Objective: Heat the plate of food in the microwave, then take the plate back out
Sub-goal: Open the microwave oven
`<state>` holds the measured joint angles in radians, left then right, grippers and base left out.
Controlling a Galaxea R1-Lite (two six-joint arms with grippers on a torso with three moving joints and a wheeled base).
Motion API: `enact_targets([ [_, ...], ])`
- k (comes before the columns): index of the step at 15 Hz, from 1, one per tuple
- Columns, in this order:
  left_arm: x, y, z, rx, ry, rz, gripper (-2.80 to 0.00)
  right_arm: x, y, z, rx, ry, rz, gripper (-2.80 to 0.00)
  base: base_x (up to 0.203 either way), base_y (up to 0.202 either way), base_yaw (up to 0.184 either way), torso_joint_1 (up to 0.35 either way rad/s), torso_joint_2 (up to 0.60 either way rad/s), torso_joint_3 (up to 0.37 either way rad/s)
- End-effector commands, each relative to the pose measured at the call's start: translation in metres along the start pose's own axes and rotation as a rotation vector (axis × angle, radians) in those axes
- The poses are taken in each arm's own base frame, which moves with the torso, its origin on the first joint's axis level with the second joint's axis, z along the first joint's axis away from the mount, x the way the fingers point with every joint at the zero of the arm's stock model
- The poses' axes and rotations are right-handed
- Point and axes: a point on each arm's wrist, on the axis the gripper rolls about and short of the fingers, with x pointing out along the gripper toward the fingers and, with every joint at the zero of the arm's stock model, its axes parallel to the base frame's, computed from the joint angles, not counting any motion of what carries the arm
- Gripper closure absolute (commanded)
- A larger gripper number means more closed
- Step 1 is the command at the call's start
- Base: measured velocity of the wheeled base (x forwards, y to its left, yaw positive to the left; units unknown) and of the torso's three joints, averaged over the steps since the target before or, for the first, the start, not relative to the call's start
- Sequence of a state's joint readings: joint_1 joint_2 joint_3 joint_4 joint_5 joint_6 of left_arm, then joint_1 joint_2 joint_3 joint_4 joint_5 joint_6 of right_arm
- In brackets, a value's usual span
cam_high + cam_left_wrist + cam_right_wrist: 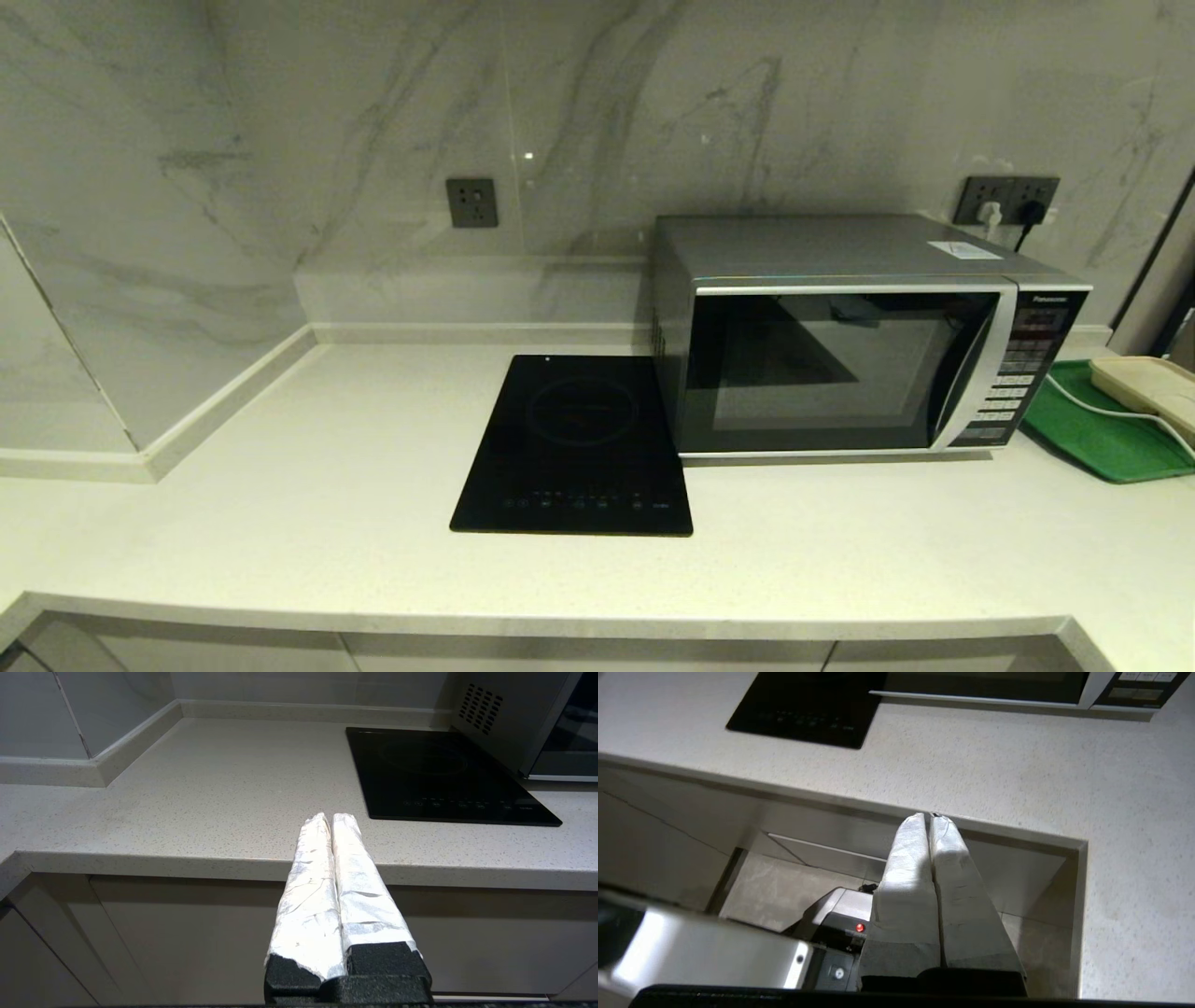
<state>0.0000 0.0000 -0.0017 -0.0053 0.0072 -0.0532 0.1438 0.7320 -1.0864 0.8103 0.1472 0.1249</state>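
**Left hand parked, microwave shut, plate not in sight**

- Left hand (332, 817): clenched, foil-wrapped fingers pressed together on nothing; held off the counter's front edge, before its bare left stretch.
- Right hand (931, 815): clenched, empty; level with the front edge where the counter (280, 485) steps back in a notch, the microwave's door ahead of it.
- Induction cooktop (579, 448): flat, black, mid-counter, touching or just beside the microwave's left side.
- Microwave (840, 345): toward the back right corner, door closed, handle strip beside the panel.
- Green tray (1092, 429): right edge, carrying a beige item with a cord.
- Plate of food: not visible in any view; whether it sits behind the dark glass cannot be told.

Judgement: the door likely comes first. Release the right hand's fingers before reaching, hook the handle strip squarely, and pull along the hinge arc without dragging the oven forward.
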Motion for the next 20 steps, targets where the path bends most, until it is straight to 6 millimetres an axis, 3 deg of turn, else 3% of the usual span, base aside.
enact_targets([
  [1,0.0,0.0,0.0,-0.001,-0.001,0.0,0.0,-0.043,0.0,-0.05,-0.02,-0.101,0.047,0.0,0.0,0.0,0.0,0.0,0.0,0.0],
  [6,0.0,0.0,0.0,-0.001,-0.001,0.001,0.0,-0.073,0.016,-0.12,-0.018,-0.206,0.14,0.0,0.0,0.0,0.0,0.0,0.0,0.0],
  [11,0.0,0.0,0.0,-0.001,-0.001,0.0,0.0,-0.067,0.015,-0.148,-0.021,-0.228,0.159,0.0,0.0,0.0,0.0,0.0,0.0,0.0],
  [13,0.0,0.0,0.0,-0.001,-0.001,0.0,0.0,-0.048,0.008,-0.16,-0.017,-0.22,0.124,0.0,0.0,0.0,0.0,0.0,0.0,0.0],
  [15,0.0,0.0,0.0,-0.001,-0.001,0.0,0.0,-0.016,-0.004,-0.175,-0.012,-0.23,0.037,0.0,0.0,0.0,0.0,0.0,0.0,0.0],
  [18,0.0,0.0,0.0,-0.001,-0.001,0.001,0.0,0.035,-0.022,-0.186,-0.038,-0.346,-0.1,0.0,0.0,0.0,0.0,0.0,0.0,0.0],
  [20,0.0,0.0,0.0,-0.001,-0.001,0.0,0.0,0.057,-0.031,-0.195,-0.066,-0.43,-0.193,0.0,0.0,0.0,0.0,0.0,0.0,0.0],
])
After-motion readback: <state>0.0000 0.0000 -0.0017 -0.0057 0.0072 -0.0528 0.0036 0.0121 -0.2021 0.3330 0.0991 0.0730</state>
